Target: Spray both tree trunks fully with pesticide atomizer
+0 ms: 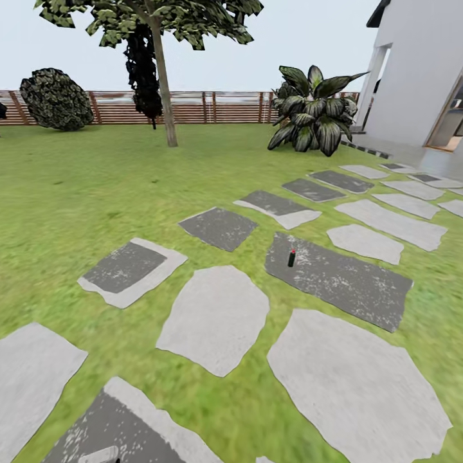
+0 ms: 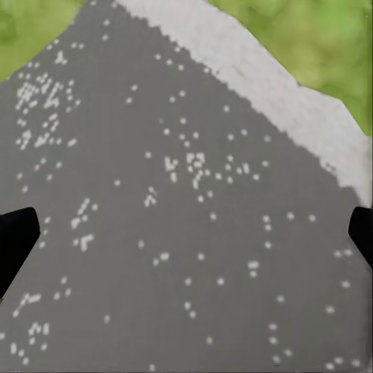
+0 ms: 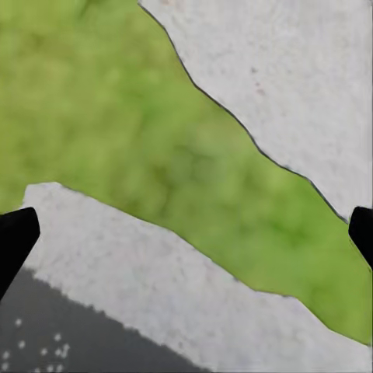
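The pesticide atomizer [image 1: 291, 258], a small dark bottle with a red top, stands upright on a dark grey paving slab [image 1: 347, 283] right of centre in the garden lawn [image 1: 77, 186]. One tree [image 1: 154, 19] rises at the back, its trunk [image 1: 166, 96] pale grey-brown and meeting the grass near the fence. The second tree, dark and narrow, is just left of it. My left gripper [image 2: 186, 241] hangs open over a dark, white-flecked slab [image 2: 155, 233]. My right gripper [image 3: 186, 241] is open above grass and pale slabs. Both are far from the atomizer.
A brown slat fence [image 1: 212, 106] closes the far side. A broad-leaved plant [image 1: 315, 112] and a white house wall [image 1: 418, 71] stand at the right, and a round dark bush [image 1: 54, 99] at the left. Paving slabs lead toward the house.
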Robot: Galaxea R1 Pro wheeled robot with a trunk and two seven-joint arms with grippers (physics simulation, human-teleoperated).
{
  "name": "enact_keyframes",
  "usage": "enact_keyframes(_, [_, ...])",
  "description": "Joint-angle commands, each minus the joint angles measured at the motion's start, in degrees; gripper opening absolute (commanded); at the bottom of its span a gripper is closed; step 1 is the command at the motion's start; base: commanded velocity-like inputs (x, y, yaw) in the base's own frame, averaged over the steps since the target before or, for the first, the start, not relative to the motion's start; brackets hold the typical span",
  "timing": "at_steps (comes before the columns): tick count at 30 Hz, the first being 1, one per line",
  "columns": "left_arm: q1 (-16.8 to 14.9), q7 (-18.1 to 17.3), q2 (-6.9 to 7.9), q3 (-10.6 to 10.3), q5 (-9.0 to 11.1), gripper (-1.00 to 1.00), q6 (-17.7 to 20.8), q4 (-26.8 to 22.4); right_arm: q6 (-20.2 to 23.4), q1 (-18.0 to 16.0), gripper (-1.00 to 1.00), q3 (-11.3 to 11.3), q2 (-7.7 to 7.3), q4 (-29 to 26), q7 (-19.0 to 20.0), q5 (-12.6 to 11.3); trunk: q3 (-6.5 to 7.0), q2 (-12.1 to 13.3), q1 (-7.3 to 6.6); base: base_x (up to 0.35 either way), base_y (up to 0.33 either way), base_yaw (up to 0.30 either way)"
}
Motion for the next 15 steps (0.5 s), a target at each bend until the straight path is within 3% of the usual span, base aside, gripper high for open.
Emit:
enact_keyframes(1, [0.0, 0.0, 0.01, -0.2, 0.5, 1.0, -0.2, 0.0, -0.2, 0.0, 1.0, -0.4, 0.05, 0.0, 0.5, 0.2, -0.05, 0.0, 0.02, 0.339, 0.0, 0.0])
enact_keyframes(15, [0.0, 0.0, 0.01, -0.2, 0.6, 1.0, -0.2, 0.0, -0.3, 0.0, 1.0, -0.7, -0.04, 0.1, 0.4, 0.2, -0.05, 0.0, 0.02, 0.339, 0.0, 0.0])
